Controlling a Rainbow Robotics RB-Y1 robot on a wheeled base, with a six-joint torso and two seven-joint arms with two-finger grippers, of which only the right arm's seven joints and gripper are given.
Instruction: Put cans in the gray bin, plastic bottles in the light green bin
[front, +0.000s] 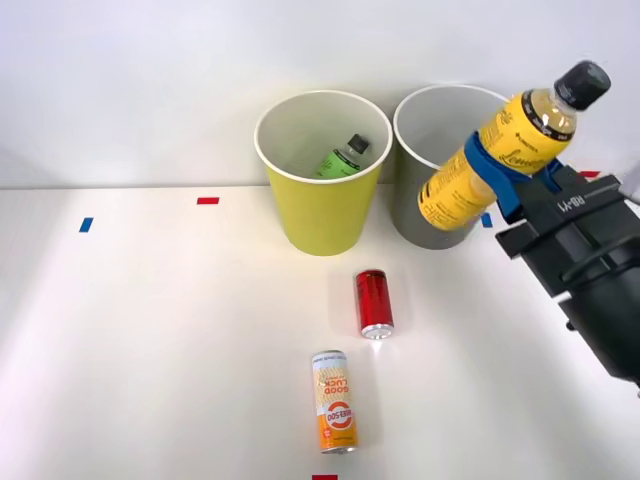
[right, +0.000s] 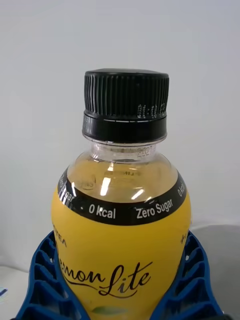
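Note:
My right gripper (front: 505, 170) is shut on the yellow lemon-label bottle (front: 500, 150), holding it tilted in the air in front of the gray bin (front: 425, 125). Close up in the wrist view, the same bottle (right: 120, 225) sits between the blue ribbed fingers (right: 42, 280), black cap uppermost. A green-label bottle (front: 340, 158) lies inside the light green bin (front: 322, 215). On the table lie a red can (front: 374, 303) and, nearer the front edge, an orange-and-cream "Good Luck" can (front: 333, 401).
The two bins stand side by side at the back of the white table (front: 150, 340), against a pale wall. Small red tape (front: 207, 201) and blue tape (front: 85, 225) marks lie on the tabletop at the left.

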